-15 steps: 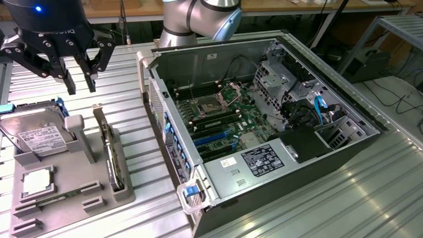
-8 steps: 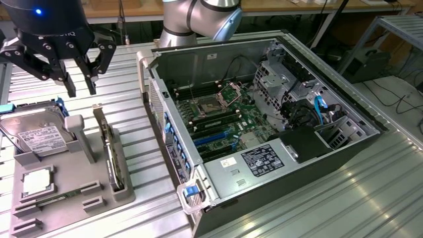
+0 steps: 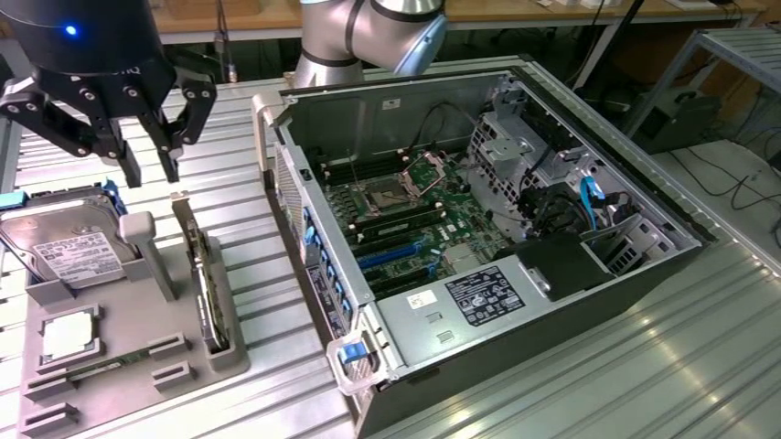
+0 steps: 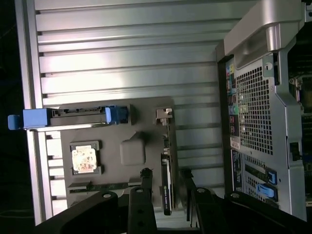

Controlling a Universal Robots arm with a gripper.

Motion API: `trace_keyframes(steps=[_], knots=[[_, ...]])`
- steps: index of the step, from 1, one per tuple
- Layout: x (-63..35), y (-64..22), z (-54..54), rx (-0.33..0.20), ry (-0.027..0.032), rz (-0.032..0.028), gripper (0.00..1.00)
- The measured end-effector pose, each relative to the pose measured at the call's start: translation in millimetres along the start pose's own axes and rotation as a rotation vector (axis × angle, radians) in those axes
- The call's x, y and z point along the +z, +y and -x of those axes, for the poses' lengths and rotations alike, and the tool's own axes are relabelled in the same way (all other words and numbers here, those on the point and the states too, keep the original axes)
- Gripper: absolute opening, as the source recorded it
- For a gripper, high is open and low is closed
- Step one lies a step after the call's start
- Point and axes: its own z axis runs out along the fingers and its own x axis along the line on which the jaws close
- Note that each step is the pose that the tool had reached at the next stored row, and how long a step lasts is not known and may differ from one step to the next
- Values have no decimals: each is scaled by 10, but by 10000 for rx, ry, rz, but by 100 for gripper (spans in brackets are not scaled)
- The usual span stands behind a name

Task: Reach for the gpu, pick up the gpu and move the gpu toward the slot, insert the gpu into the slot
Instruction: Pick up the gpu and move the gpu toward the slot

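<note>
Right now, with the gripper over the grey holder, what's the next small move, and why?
Probably a straight descent. The gripper hangs open above the gpu, which stands on edge in the grey holder, untouched. In the wrist view its fingers sit on either side of the card, so lowering should bring them around it.

This looks like a robotics lab or electronics workshop to me. Beneath my gripper (image 3: 150, 172) runs a ribbed aluminium bench (image 3: 586, 384). A grey fixture tray (image 3: 146, 315) of computer parts sits just below me, and an opened desktop tower (image 3: 390, 96) stands beside it. Beyond me are wooden desks (image 3: 244, 14), trailing cables (image 3: 744, 187) and a metal-frame rack (image 3: 744, 41).
</note>
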Motion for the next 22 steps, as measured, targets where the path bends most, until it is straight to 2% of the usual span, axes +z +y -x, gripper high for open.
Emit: trace_keyframes(steps=[3,8,10,11,12,13,15,16,17,22], knots=[[-3,-68,5,-1,0,-6,36],[-7,-211,15,-6,-4,-66,37],[-5,-237,17,-27,-6,-112,49],[0,-237,17,-56,-7,-131,49],[7,-238,17,-130,1,-142,56],[17,-238,17,-226,9,-150,56],[46,-240,16,-430,17,-152,56],[70,-241,16,-722,47,-149,56],[80,-246,17,-841,52,-148,56],[163,-362,23,-902,56,-146,56]])
